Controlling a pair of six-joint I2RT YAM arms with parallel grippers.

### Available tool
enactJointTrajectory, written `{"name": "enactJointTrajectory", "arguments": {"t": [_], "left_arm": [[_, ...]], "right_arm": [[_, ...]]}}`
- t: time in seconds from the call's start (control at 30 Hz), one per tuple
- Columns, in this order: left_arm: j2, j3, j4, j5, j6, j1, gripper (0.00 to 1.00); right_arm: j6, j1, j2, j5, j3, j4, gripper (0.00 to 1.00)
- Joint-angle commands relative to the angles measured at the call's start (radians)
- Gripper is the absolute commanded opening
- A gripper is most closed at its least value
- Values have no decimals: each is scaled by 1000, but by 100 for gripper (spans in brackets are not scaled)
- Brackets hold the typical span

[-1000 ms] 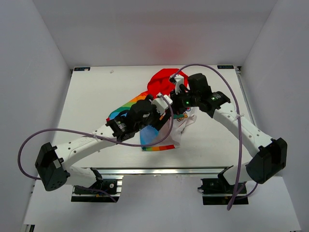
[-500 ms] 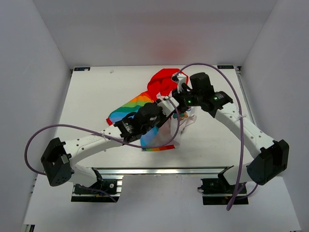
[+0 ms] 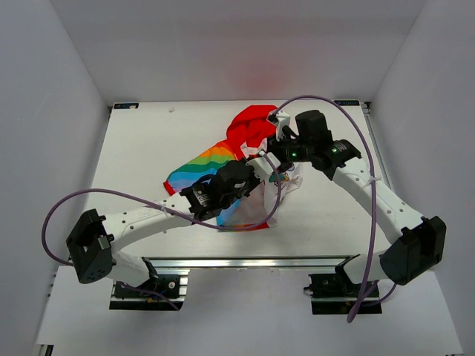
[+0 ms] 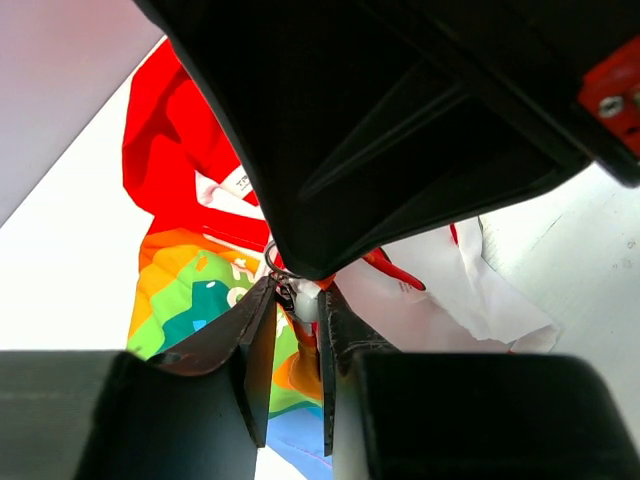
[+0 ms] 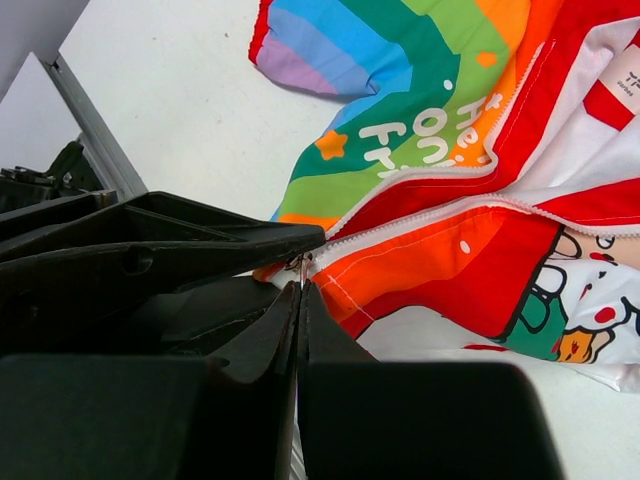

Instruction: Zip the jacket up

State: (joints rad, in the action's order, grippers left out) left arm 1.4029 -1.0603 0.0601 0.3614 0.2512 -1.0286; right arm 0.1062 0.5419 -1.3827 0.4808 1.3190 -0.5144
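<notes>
The jacket [image 3: 249,127] lies at the table's middle back, red hood at the far end and a rainbow sleeve [image 3: 202,165] spread to the left. Both grippers meet over its front opening. My left gripper [image 3: 260,163] has its jaws drawn in around the white lower end of the zipper [image 4: 305,303] and the orange cloth there. My left gripper [image 4: 297,300] sits directly under the right one's black body [image 4: 400,130]. My right gripper [image 5: 301,285] is shut, pinching the thin metal zipper pull at its tips. The open white zipper teeth [image 5: 430,215] run away to the right. The right gripper [image 3: 273,152] hides the slider from above.
White walls close in the table [image 3: 141,148] on three sides. An aluminium rail [image 3: 245,262] runs along the near edge between the arm bases. Purple cables [image 3: 326,104] loop over both arms. A left finger [image 5: 200,240] lies close beside my right fingertips.
The left arm has pushed right and slightly down to the zipper, and its jaws have narrowed from wide open onto the zipper's lower end. The right gripper has held its pinch, shifting slightly.
</notes>
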Motion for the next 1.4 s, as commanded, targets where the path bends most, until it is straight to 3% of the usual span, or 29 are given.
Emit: {"name": "enactJointTrajectory", "arguments": {"t": [0.0, 0.23, 0.47, 0.6, 0.63, 0.77, 1.03, 1.27, 1.3, 1.37], "left_arm": [[-27, -9, 17, 10, 3, -11, 0], [-126, 8, 76, -78, -12, -24, 0], [-226, 63, 72, -131, -46, -25, 0], [-231, 91, 38, -63, -82, -24, 1], [-222, 86, 41, -24, -89, -24, 21], [-124, 47, 66, -15, -95, -24, 75], [-1, -36, 61, 96, -92, -24, 75], [22, -92, 110, 102, -95, -24, 71], [13, -93, 121, 102, -95, -24, 72], [-25, -84, 122, 99, -90, -24, 84]], "right_arm": [[9, -13, 30, -27, 48, 59, 0], [-62, -13, -47, -269, 66, 114, 0], [-102, -13, -137, -265, 40, 223, 0], [-97, -13, -107, -210, 30, 214, 0], [-92, -14, -75, -200, 1, 229, 0], [-68, -13, -23, -154, -27, 215, 0], [-46, -13, 43, -65, -67, 217, 0], [-59, -13, 43, -74, -79, 198, 0], [-59, -13, 40, -79, -78, 200, 0], [-63, -13, 39, -80, -75, 198, 0]]}}
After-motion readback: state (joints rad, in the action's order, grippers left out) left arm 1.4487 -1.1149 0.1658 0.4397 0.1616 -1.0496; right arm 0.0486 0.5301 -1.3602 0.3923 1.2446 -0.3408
